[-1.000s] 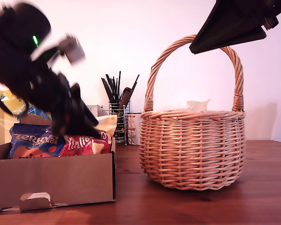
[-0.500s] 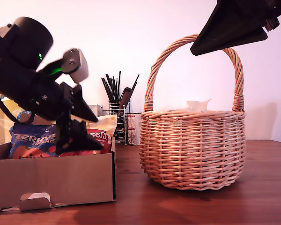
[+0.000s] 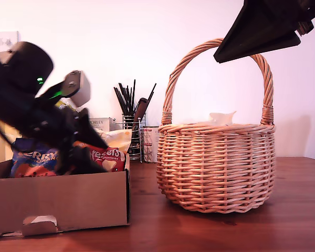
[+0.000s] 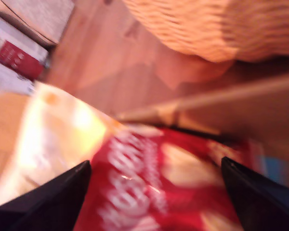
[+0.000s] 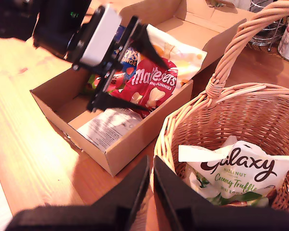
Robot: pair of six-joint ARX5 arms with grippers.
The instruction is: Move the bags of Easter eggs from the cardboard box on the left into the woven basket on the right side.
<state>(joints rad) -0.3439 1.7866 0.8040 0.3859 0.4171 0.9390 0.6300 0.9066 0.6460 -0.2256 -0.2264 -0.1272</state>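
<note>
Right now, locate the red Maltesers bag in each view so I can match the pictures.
Exterior view: the red Maltesers bag pokes above the cardboard box rim, beside my first gripper.
First wrist view: the bag, blurred, fills the space between the open jaws.
Second wrist view: it lies in the box, my first gripper's jaws astride it.
Shared landmark: the woven basket, seen in all three views.

Table [image 3: 210, 231] under box [image 3: 63, 202], basket [image 3: 216, 165]
</note>
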